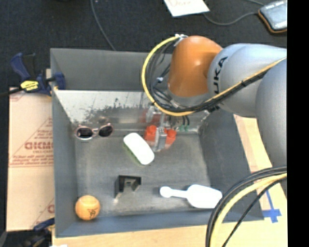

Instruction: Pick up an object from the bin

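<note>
Grey bin (87, 166), centre: white oval object (139, 148), green-edged, long axis running upper-left to lower-right. Arm (241, 67) enters from the right, wrist turned downward. Its gripper (161, 137) sits just beside the object's upper-right flank — spread or closed cannot be told.

Sunglasses (93, 130) lying along the back wall of the bin (63, 169), toward its left, both dark lenses facing up. Small black bracket-like piece (127, 184) sitting near the front middle of the floor. Orange ball (87, 207) resting in the front left corner, apart from the black piece. White plastic scoop (192, 195) lying flat at front right, handle pointing left. Beyond the far wall, white paper (186, 6) and a dark flat device (274, 14) lying on a dark surface.
</note>
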You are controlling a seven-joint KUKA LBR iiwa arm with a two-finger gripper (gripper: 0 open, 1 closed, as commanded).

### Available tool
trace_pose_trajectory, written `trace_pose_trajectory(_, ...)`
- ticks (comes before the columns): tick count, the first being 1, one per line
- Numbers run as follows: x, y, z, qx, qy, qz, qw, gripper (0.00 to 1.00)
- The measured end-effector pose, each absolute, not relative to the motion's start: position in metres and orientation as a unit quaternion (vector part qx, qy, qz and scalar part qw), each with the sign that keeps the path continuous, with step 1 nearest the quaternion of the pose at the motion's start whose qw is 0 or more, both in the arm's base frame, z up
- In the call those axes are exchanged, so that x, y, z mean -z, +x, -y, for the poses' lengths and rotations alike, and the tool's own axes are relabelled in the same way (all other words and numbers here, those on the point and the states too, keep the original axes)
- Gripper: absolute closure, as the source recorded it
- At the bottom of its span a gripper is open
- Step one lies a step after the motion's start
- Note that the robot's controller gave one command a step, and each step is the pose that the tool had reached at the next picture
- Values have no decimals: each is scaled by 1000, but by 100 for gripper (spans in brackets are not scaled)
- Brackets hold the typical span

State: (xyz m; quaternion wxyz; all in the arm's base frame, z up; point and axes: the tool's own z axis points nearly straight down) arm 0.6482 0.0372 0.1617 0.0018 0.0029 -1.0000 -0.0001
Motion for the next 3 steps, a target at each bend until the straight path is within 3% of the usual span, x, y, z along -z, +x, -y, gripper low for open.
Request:
trace_pose_trajectory(1,-167,650,-37,0,2,1000,-2,0)
trace_pose_trajectory(2,-69,628,-54,1,-91,996,0,0)
trace_pose_trajectory(3,-139,630,-60,2,-147,989,-7,0)
